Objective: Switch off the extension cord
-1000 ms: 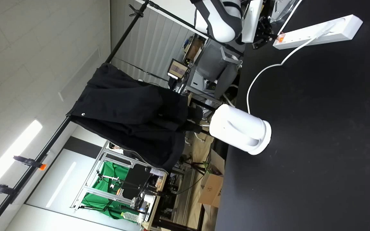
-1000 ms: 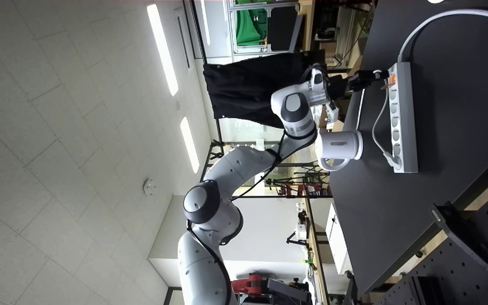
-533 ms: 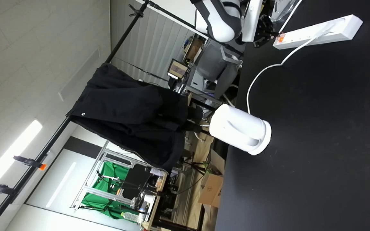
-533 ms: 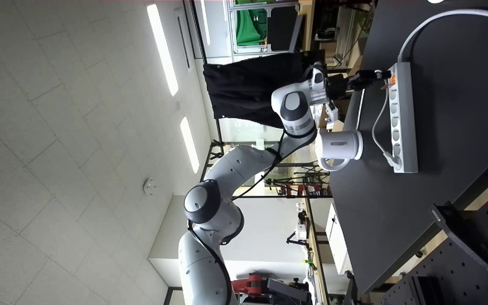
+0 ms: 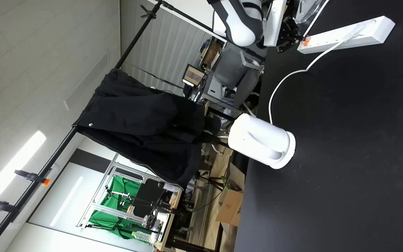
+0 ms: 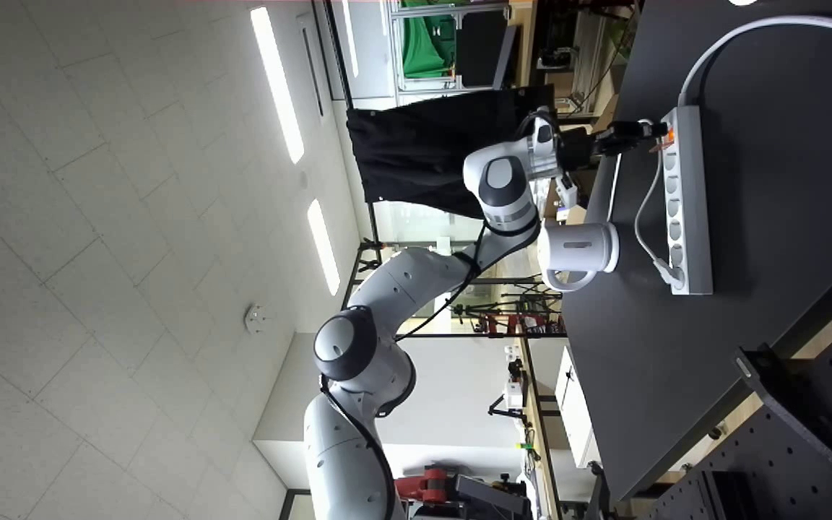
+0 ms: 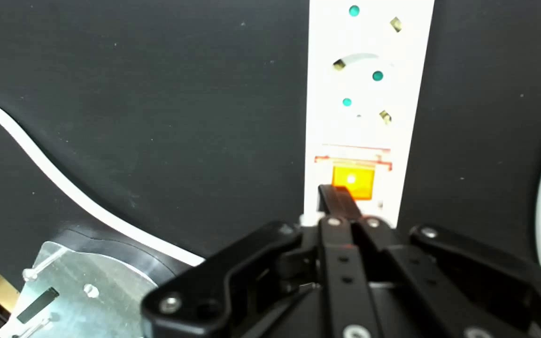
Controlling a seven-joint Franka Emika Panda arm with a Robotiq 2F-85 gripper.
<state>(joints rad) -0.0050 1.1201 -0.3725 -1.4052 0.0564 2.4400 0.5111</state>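
The extension cord is a long white power strip (image 5: 331,37) on the dark table, seen in both exterior views (image 6: 692,202) and in the wrist view (image 7: 322,112). Its switch (image 7: 363,180), near one end, glows orange-yellow in the wrist view and looks orange in an exterior view (image 6: 670,137). My gripper (image 7: 338,190) has its fingers shut together and nothing between them. The fingertips are at the switch and cover one corner of it in the wrist view. An exterior view shows the gripper (image 6: 661,130) against the switch end; whether it presses cannot be told.
A white kettle (image 5: 257,140) stands on the table, also in an exterior view (image 6: 576,245). A thin white cable (image 5: 285,78) runs to it from a plug in the strip's far end. The strip's thicker cable (image 6: 748,29) leaves the switch end. A metal plate (image 7: 82,291) lies nearby.
My gripper has moved slightly closer to the switch end of the strip since a second ago, and has hardly moved in the last half second. The strip, kettle and cables have not moved.
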